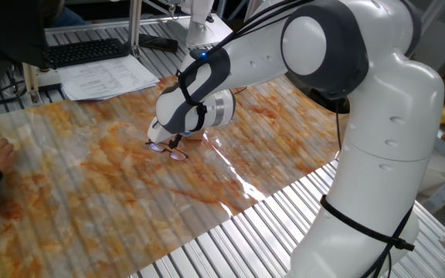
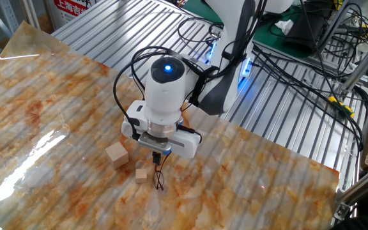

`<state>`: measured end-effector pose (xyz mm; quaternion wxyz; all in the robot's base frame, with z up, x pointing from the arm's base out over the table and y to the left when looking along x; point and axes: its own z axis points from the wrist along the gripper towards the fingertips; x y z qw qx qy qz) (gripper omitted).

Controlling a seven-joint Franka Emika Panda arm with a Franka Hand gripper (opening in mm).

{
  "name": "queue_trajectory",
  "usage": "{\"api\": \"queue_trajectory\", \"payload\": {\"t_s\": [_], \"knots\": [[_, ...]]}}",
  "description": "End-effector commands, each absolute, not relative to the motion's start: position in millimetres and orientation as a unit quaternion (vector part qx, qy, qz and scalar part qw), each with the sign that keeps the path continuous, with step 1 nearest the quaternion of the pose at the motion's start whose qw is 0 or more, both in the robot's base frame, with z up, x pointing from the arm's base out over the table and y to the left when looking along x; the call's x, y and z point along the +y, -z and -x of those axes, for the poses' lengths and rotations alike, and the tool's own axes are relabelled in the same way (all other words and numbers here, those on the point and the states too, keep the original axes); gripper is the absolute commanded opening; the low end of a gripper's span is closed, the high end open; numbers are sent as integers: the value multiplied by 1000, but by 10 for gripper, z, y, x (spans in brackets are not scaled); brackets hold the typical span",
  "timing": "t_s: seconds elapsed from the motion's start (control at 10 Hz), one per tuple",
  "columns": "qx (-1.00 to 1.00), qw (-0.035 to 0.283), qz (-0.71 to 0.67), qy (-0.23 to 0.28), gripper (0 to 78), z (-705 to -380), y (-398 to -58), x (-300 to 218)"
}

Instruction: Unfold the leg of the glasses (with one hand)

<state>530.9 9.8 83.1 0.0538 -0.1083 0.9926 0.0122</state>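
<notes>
While my fingers (image 2: 156, 156) hang low over the one small pair of dark wire-framed glasses (image 1: 168, 150) on the marbled orange counter (image 2: 37, 115), they pinch the thin dark wire leg (image 2: 159, 179). I judge the unfolding barely begun. Two tan wooden cubes, larger (image 2: 116, 154) and smaller (image 2: 142, 174), sit at nine o'clock of the glasses.
</notes>
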Motion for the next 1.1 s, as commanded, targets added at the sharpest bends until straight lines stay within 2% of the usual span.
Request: {"api": "queue_trajectory", "payload": {"t_s": [0.1, 0.3, 0.4, 1.1], "knots": [[993, 57, 100, -11, 11, -5321, -832, 96], [994, 58, 96, -10, 11, -5321, -828, 96], [994, 58, 96, -10, 774, -5321, -828, 96], [994, 58, 96, -10, 774, -5321, -828, 96]]}}
